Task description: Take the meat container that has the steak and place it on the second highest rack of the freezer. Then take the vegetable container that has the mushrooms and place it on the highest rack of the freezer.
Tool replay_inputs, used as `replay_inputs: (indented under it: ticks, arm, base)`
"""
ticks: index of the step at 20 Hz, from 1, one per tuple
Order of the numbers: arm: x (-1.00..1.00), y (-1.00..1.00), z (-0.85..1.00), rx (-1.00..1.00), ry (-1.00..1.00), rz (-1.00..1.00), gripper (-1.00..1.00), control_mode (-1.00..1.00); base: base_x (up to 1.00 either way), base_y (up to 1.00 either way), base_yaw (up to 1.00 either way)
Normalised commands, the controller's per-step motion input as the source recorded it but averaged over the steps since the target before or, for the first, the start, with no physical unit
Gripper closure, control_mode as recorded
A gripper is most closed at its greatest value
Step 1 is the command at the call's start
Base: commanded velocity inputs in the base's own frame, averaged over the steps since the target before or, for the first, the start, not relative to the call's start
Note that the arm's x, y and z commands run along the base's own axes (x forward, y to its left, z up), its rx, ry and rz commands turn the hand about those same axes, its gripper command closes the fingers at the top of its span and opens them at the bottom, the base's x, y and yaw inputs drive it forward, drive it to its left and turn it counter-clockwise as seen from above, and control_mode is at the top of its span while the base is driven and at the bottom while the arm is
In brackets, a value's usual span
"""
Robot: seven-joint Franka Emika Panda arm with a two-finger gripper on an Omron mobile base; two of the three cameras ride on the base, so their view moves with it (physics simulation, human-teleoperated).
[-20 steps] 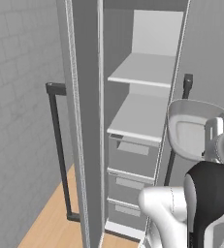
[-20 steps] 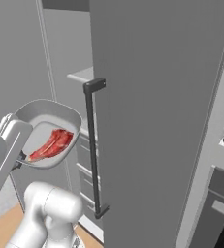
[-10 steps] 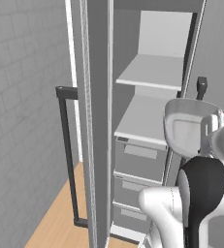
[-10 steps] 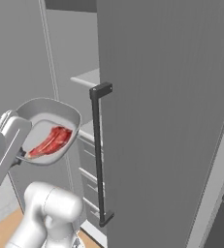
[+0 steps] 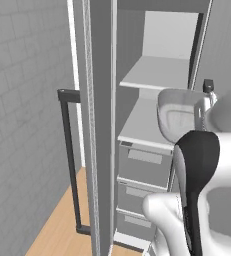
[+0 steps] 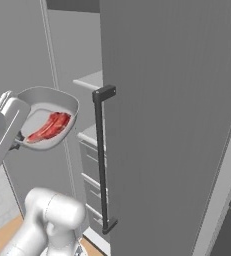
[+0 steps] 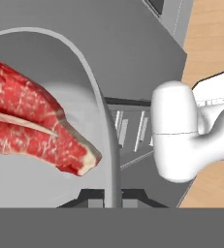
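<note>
My gripper (image 6: 21,131) is shut on the rim of the grey meat container (image 6: 48,124), which holds the red, white-marbled steak (image 6: 51,127). The dish hangs tilted in front of the open freezer (image 5: 137,30), level with the second highest rack (image 5: 139,127), which tops the drawer stack. The highest rack (image 5: 157,74) is a bare pale slab above it. In the hand view the steak (image 7: 31,128) lies inside the container's curved rim (image 7: 100,114), with my gripper (image 7: 111,198) clamped on that rim. From the left, the container covers part of the lower rack. The vegetable container with the mushrooms is out of view.
The freezer door (image 5: 99,125) stands open on the left with its dark bar handle (image 5: 68,160). A grey panel with a second dark handle (image 6: 102,160) stands right of the opening. Three grey drawers (image 5: 142,162) sit under the racks. A tiled wall (image 5: 22,125) borders the left.
Only the arm and container have moved: the base has stayed in place before the freezer, whose racks and handles look the same size. The gripper stays shut on the container.
</note>
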Motion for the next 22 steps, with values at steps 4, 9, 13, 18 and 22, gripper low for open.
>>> replay_inputs:
  ticks: [4,9,13,18,22]
  arm:
    - [0.24,0.1,-0.02,0.0,0.12,0.03,1.0,-1.0]
    - [0.45,0.0,-0.35,0.0,0.01,0.0,1.0,-1.0]
    - [0.49,0.0,-0.62,0.0,0.0,0.0,1.0,-1.0]
    - [0.65,0.0,-0.55,0.0,0.02,0.0,1.0,-1.0]
    - [0.71,-0.14,-0.28,-0.01,0.01,0.0,1.0,-1.0]
  base:
    - [0.0,0.0,0.0]
    - [0.0,0.0,0.0]
    - [0.0,0.0,0.0]
    - [0.0,0.0,0.0]
    - [0.0,0.0,0.0]
